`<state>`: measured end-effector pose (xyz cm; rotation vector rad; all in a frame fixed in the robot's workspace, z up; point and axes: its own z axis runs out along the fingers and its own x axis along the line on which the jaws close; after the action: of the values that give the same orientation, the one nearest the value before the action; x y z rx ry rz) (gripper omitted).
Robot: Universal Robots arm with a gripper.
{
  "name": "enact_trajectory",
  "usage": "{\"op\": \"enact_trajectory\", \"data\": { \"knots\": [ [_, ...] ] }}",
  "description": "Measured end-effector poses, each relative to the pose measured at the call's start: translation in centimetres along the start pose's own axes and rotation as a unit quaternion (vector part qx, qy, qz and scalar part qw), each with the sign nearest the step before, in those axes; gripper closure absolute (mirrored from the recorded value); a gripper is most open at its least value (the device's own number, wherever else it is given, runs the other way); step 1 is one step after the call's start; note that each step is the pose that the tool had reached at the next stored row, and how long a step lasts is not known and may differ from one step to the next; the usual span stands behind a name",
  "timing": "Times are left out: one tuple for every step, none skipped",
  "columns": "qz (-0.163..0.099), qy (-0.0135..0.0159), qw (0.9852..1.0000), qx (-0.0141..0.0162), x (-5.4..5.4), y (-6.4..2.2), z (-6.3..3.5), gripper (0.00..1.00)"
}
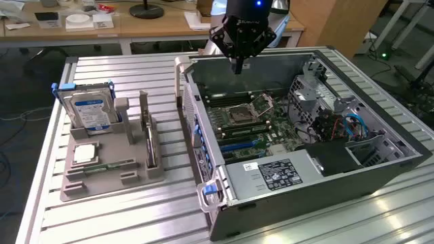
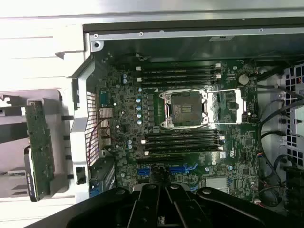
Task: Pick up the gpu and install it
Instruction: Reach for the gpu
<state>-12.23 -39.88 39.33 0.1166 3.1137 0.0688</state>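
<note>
The gripper (image 1: 237, 69) hangs over the far wall of the open computer case (image 1: 298, 203), at 12 o'clock in the exterior view, with its fingers drawn together on nothing. The pick has not begun. The gpu (image 1: 150, 148) stands on its long edge in a slot of the grey parts holder (image 1: 112, 177) on the counter (image 1: 115, 76), at roughly 8 o'clock from the gripper and just outside the case's near side wall. A hard drive (image 1: 91, 112) stands at 10 o'clock from the card, a green memory stick (image 1: 109, 166) lies flat at 8 o'clock from it, and a tall post (image 1: 144, 104) rises just beside its far end. The wrist view looks straight down on the motherboard (image 2: 190, 142), well apart from the card. To do the pick well, the fingers would likely need to part and line up across the card's thin dimension. They should come down near the middle of its top edge, clear of the post and the case wall. A grip well off-centre could tilt the card and jam it in the slot, so a straight vertical lift seems the safest way out of the holder.
</note>
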Motion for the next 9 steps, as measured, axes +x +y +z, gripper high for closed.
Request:
{"op": "enact_trajectory", "data": {
  "knots": [
    [0.000,0.0000,1.0000,0.0000,0.03,0.00,0.00,0.89],
    [0.000,0.0000,1.0000,0.0000,0.07,0.00,0.00,0.89],
    [0.000,0.0000,1.0000,0.0000,0.14,-0.01,0.00,0.89],
    [0.000,0.0000,1.0000,0.0000,0.25,-0.02,-0.01,0.89],
    [0.000,0.0000,1.0000,0.0000,0.37,-0.03,-0.01,0.89],
    [0.000,0.0000,1.0000,0.0000,0.50,-0.04,-0.01,0.89],
    [0.000,0.0000,1.0000,0.0000,0.62,-0.05,-0.02,0.89],
    [0.000,0.0000,1.0000,0.0000,0.74,-0.05,-0.02,0.89],
    [0.000,0.0000,1.0000,0.0000,0.86,-0.06,-0.02,0.89]
  ]
}}
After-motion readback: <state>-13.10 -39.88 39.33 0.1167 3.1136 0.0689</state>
